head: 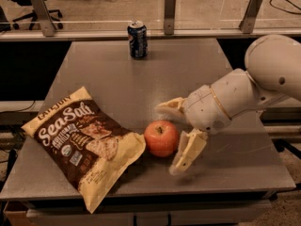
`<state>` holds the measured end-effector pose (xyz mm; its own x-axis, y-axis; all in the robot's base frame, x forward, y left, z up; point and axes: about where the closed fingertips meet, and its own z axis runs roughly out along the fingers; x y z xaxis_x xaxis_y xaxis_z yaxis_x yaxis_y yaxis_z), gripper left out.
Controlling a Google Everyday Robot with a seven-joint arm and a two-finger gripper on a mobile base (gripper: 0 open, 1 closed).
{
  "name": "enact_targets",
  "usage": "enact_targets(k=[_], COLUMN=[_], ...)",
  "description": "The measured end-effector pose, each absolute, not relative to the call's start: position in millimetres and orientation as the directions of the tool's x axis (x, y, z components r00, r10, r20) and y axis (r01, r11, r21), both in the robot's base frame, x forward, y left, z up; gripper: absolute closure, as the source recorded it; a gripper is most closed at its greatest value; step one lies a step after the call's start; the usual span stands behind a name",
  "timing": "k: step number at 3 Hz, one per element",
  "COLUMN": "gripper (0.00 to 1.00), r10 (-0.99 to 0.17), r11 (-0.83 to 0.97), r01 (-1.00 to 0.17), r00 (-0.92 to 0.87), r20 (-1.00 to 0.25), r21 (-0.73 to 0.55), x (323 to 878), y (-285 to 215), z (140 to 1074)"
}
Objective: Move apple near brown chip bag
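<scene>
The red-orange apple [161,138] sits on the grey table [188,74], touching or nearly touching the right corner of the brown chip bag [82,142]. The bag lies flat at the front left, with white "Sea Salt" lettering and cream ends. My gripper [168,140] is just right of the apple and is open. One cream finger [170,108] reaches over behind the apple. The other finger [186,152] hangs at the apple's right front. Neither finger clearly presses the apple. My white arm [244,93] comes in from the right.
A dark-blue soda can [137,40] stands upright at the table's far edge. Behind it run a rail and several posts [170,12]. The table's front edge lies just below the gripper, and the bag's lower corner sticks out past it. Office chairs stand in the far background.
</scene>
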<state>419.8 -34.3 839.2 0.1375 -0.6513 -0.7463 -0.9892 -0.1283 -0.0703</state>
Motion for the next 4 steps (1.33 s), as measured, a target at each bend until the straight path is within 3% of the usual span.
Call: enact_targets(k=[2,4], gripper=[0.00,0.00], r10=[-0.674,-0.642], r11=[0.011,0.296], r01=[-0.967,-0.839], r00=[0.181,0.179], r20=[-0.716,-0.746], r21=[-0.255,-0.456], x=[463,520], y=[-81,-160], z=[895,985])
